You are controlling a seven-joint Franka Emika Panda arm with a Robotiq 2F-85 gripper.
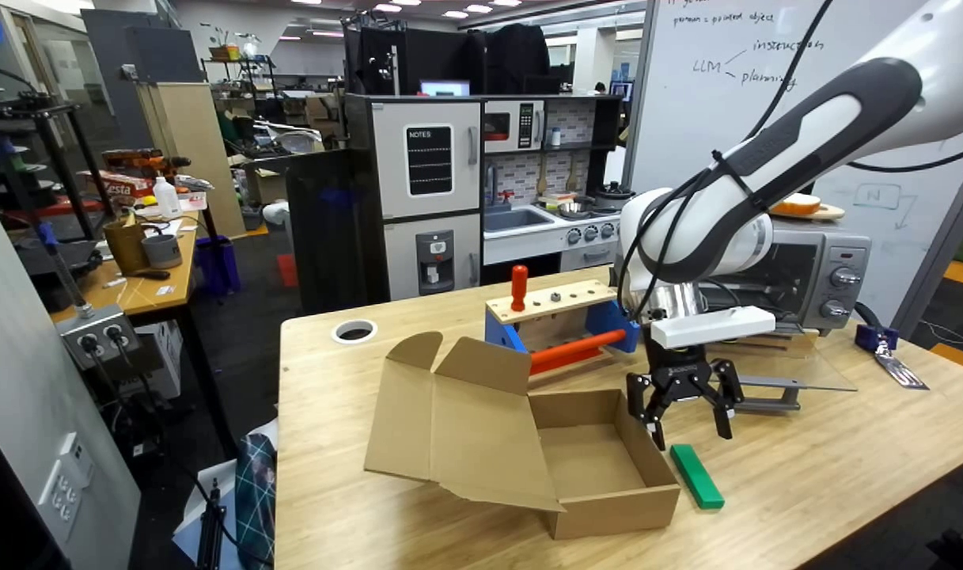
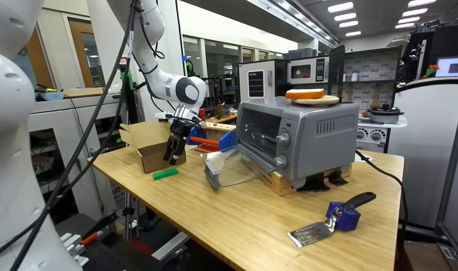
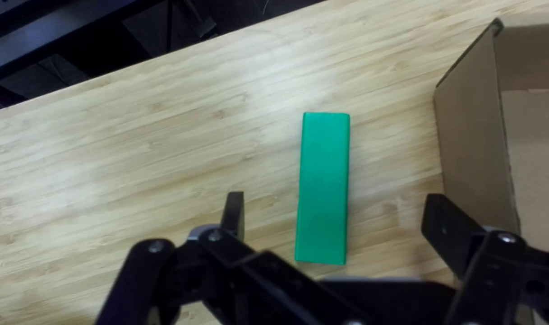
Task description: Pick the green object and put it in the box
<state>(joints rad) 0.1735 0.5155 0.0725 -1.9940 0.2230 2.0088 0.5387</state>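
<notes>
The green object (image 1: 696, 476) is a small bright green block lying flat on the table beside the box; it also shows in an exterior view (image 2: 165, 174) and in the wrist view (image 3: 323, 189). The box (image 1: 617, 511) is brown cardboard, open, with its flaps folded outward; its side wall is at the right of the wrist view (image 3: 470, 131). My gripper (image 1: 691, 437) is open and empty, above the table close to the box's side wall. In the wrist view the fingers (image 3: 335, 200) stand apart on either side of the green object's near part, not touching it.
A blue and wooden toy bench with an orange-red bar (image 1: 578, 351) stands behind the box. A silver toaster oven (image 2: 323, 135) has its glass door (image 2: 244, 169) lowered over the table. A spatula (image 2: 315, 231) rests on a blue block (image 2: 348, 219). The table edge (image 3: 179, 52) runs beyond the green object.
</notes>
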